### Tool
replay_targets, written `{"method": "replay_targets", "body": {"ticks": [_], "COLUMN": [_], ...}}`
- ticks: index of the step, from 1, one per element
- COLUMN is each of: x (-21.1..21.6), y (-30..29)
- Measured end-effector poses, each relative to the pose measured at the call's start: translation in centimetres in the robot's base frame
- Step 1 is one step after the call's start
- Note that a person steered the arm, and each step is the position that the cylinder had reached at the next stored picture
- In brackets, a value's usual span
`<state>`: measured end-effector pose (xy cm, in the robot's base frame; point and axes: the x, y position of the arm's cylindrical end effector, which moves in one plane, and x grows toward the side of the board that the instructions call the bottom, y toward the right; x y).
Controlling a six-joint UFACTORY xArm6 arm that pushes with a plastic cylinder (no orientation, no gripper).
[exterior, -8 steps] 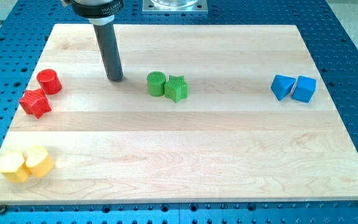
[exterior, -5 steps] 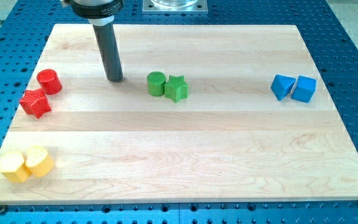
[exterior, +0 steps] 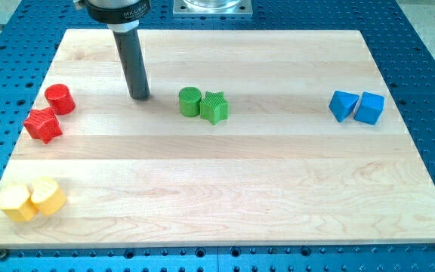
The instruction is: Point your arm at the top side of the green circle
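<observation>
The green circle (exterior: 189, 101) is a short cylinder near the board's middle, a little toward the view's top. A green star (exterior: 214, 107) touches its right side. My tip (exterior: 139, 96) rests on the board to the left of the green circle, about a block's width away and slightly higher in the view. The dark rod rises from the tip toward the view's top left. Nothing touches the tip.
A red cylinder (exterior: 60, 99) and a red star (exterior: 43, 125) sit at the left edge. Two yellow blocks (exterior: 31, 199) lie at the bottom left. Two blue blocks (exterior: 356, 106) sit at the right. The wooden board (exterior: 225, 189) lies on a blue perforated table.
</observation>
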<state>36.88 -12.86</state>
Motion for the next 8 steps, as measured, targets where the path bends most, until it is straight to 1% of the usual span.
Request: {"method": "replay_targets", "body": {"ticks": [6, 8], "x": [1.0, -1.2], "y": [0.1, 0.7]}}
